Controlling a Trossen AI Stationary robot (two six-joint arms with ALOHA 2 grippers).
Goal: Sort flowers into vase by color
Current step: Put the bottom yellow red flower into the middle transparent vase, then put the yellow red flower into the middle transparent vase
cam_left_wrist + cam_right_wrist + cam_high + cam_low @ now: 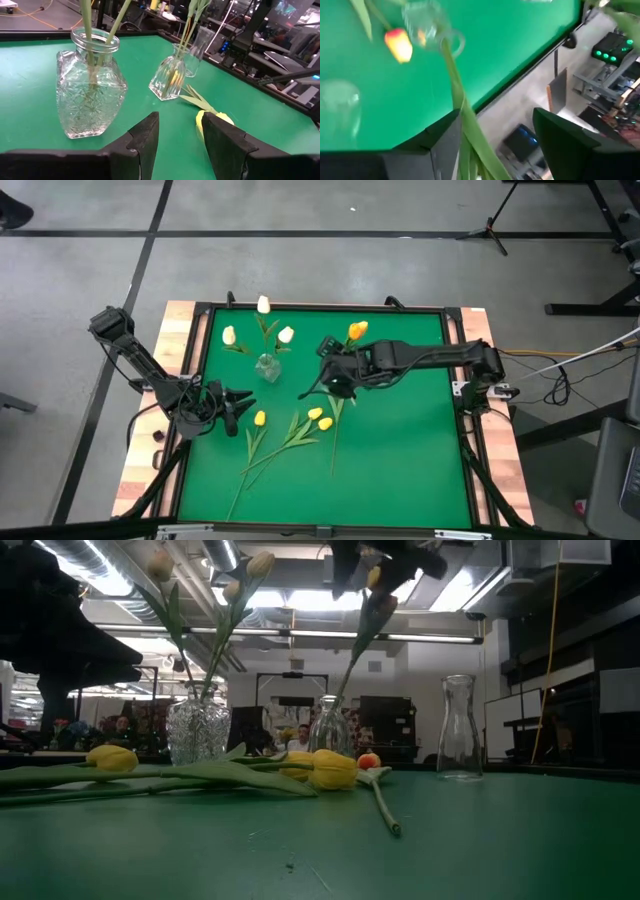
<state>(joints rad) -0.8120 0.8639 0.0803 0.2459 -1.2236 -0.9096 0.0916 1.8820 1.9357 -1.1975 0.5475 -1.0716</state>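
Green cloth covers the table [400, 450]; three white flowers [264, 305] are stood in a chunky glass vase [267, 367] near the back left; in the left wrist view this vase [90, 95] is seen close up, with two green stems inside it. A thin glass vase [168, 77] is stood to the right of it, and two orange flowers are stood in that vase; a stem [462, 107] is seen running up between the fingers in the right wrist view. A third tall clear bottle [459, 730] is seen further to the right in the low view. Three yellow flowers [318, 418] are laid flat on the cloth near the middle, with their long stems pointed toward the front; another orange flower head [369, 761] is seen lying on the cloth in the low view.

The right gripper [335, 375] is held above the thin vase, around an orange flower's stem; its fingers [570, 137] are spread apart and the stem is not squeezed. The left gripper [238, 402] is held low at the left side of the cloth, near the chunky vase and a yellow flower; its fingers [145, 137] are apart and nothing is held between them.
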